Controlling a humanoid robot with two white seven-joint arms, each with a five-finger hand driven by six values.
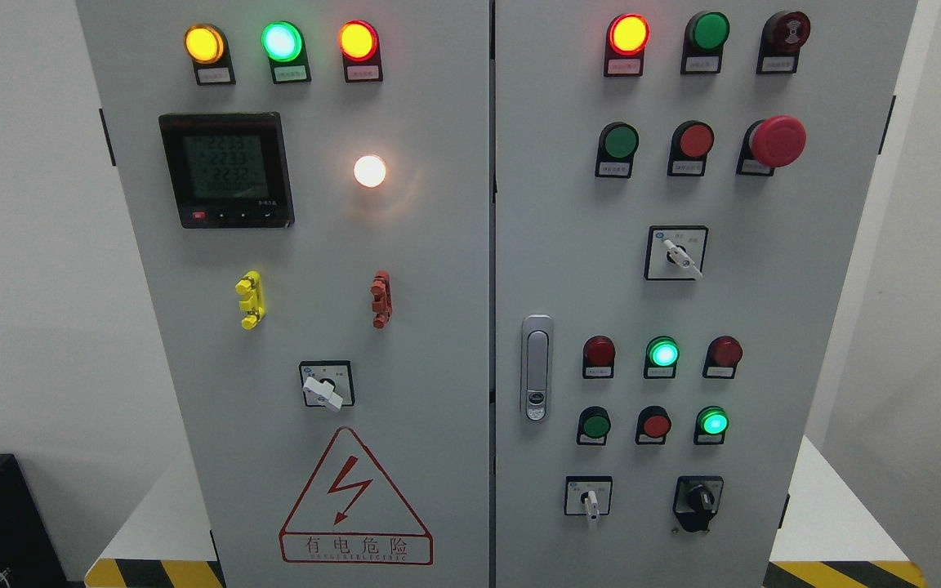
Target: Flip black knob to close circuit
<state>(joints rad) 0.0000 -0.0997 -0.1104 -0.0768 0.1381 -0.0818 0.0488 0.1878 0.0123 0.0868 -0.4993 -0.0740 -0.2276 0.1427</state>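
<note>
The black knob [697,500] sits at the lower right of the right door of a grey electrical cabinet [487,327], on a black-edged grey square plate, with its handle pointing down and a little left. A white-handled selector switch [590,500] is just to its left. Neither of my hands shows anywhere in the head view.
The right door also carries a door handle [536,367], a red mushroom stop button [776,140], another white selector [679,255] and rows of lit and unlit lamps. The left door has a meter [226,170], a white selector [325,390] and a warning triangle [354,498].
</note>
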